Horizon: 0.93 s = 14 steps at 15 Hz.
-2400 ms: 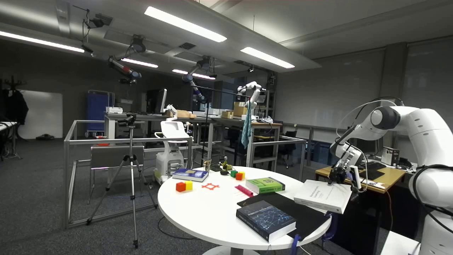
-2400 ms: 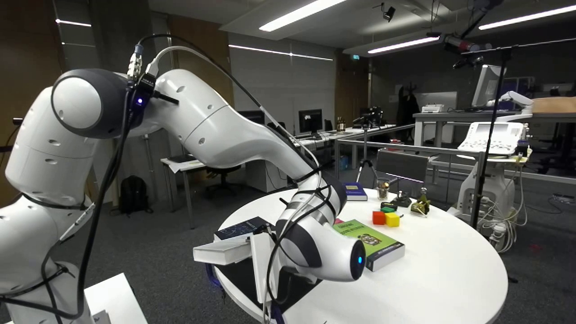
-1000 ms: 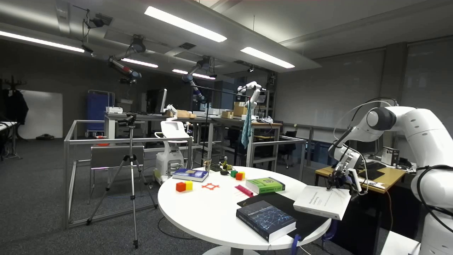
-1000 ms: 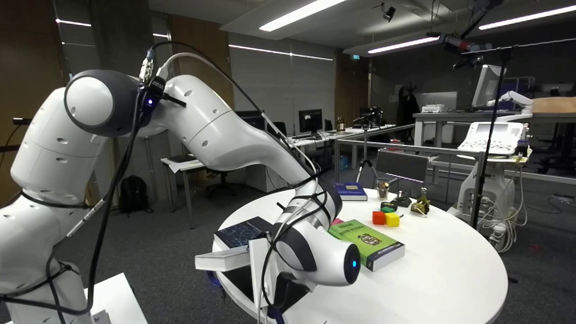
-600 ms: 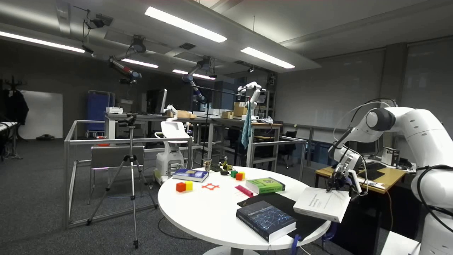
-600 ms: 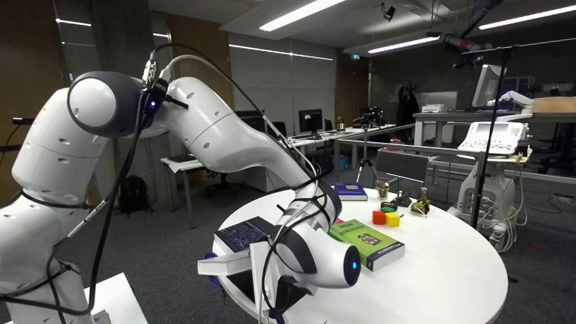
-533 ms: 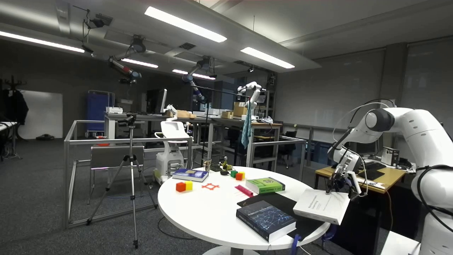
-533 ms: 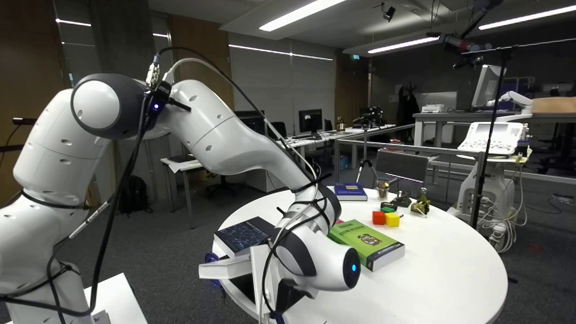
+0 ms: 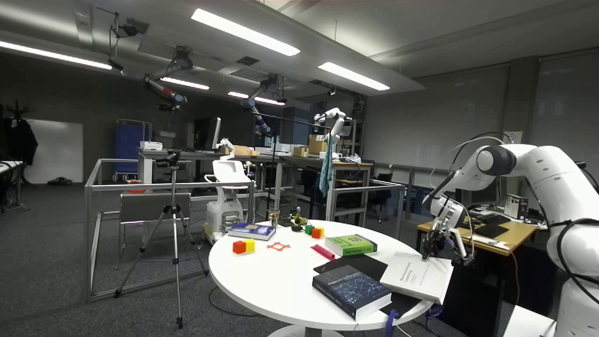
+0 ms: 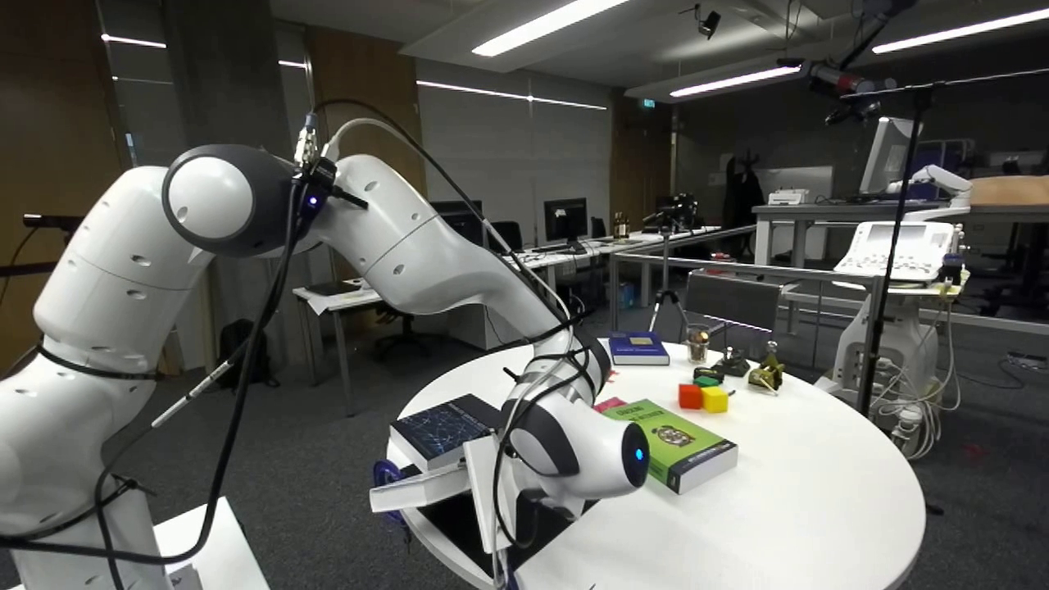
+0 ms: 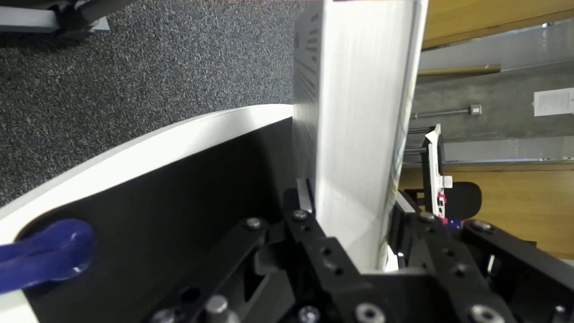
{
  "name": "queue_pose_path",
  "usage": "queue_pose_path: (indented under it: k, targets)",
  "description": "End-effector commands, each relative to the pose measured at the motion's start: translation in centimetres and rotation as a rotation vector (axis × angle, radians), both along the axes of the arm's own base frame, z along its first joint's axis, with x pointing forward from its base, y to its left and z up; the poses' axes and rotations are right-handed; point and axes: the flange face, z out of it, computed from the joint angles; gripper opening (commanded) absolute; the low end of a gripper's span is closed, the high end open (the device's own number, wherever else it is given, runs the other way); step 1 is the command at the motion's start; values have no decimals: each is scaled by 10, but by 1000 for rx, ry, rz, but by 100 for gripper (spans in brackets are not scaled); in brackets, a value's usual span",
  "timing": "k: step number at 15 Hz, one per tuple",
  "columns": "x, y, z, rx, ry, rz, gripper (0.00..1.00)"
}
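Wrist view puts us closest to the gripper (image 11: 352,199): its two black fingers (image 11: 302,197) pinch a thick white book (image 11: 354,98), one at each cover, and the pages face us between them. We find the white book tilted in both exterior views, above the black mat (image 11: 134,211), at the edge of the round white tabletop (image 9: 281,285) nearest the arm (image 9: 557,173); on its cover we read "Reinforcement Learning". We cannot tell whether its lowest corner touches anything. At that same edge, a blue clamp (image 11: 49,255) sits over the mat. Near the white book, we see a dark blue book (image 9: 351,288) lying flat across the mat's side, close to the edge.

Farther in, past the mat, a green book (image 9: 351,244) lies flat with a pink strip (image 9: 323,252) just beside it. Toward the tabletop's left edge in an exterior view, we make out an orange frame (image 9: 278,245), then a red block (image 9: 239,246) and a yellow block (image 9: 249,245) side by side. Toward the edge across from the arm, we have another red block (image 10: 690,397), another yellow block (image 10: 715,399), a green block (image 10: 706,382), a glass (image 10: 697,344) and a bright blue book (image 10: 638,348). Beyond the tabletop, we see a tripod (image 9: 174,234) and a white wheeled machine (image 9: 231,171).
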Motion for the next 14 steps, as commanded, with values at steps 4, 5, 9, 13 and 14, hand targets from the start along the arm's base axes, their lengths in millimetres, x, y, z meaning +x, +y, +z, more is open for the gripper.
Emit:
queue_pose_path:
  k: [4,5,9,13,14]
  targets:
    - [26,30,58,-7,-116,72,16]
    - [29,33,66,-7,-131,81,16]
    - [37,45,104,-9,-220,111,16]
    - [46,59,122,14,-311,99,16]
    - [48,63,123,28,-324,90,16]
